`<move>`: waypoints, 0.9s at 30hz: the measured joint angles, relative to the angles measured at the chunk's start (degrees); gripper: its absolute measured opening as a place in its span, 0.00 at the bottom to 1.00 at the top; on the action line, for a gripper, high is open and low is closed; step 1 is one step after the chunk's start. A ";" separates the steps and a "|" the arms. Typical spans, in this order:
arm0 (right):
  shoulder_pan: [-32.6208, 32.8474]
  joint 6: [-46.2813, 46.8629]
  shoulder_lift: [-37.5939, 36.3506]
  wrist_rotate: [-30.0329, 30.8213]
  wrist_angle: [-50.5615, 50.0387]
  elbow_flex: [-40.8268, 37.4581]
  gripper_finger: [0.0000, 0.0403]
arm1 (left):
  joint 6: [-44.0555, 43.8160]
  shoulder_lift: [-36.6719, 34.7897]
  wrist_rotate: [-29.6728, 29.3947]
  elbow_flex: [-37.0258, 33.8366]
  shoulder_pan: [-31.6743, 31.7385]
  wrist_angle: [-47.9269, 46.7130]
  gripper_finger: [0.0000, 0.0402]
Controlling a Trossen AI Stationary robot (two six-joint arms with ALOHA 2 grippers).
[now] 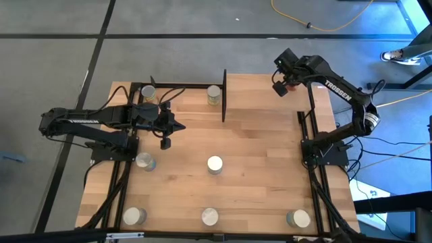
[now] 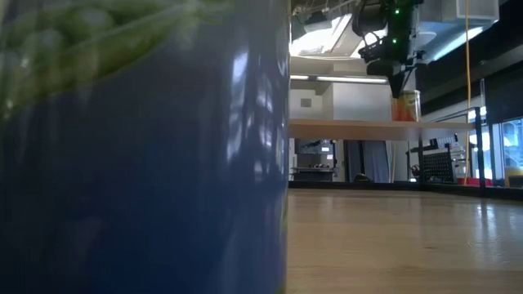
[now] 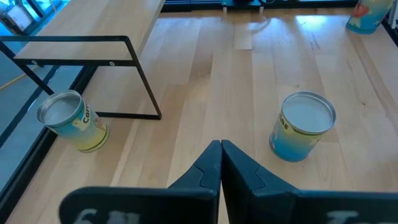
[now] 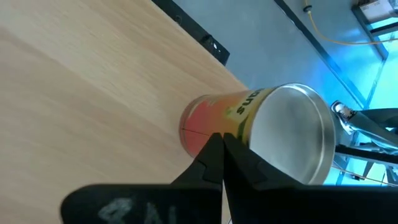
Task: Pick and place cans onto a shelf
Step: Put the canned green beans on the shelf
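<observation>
The big wooden table (image 1: 256,155) has a raised light-wood shelf (image 1: 266,94) at its far side. The right gripper (image 1: 282,86) is over the shelf's far right corner, its fingers pressed together, tip just beside an orange can (image 4: 261,130) standing on the shelf. The left gripper (image 1: 167,128) is also shut tight and holds nothing, high over the table. Near it sit a yellowish can (image 3: 71,121) by the shelf's black legs and a blue can (image 3: 303,126). More cans stand along the near edge.
</observation>
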 joint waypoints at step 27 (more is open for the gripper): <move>-1.78 -1.50 -0.02 -0.25 1.55 -0.02 0.01 | -0.20 0.00 -0.02 0.00 0.01 0.02 0.00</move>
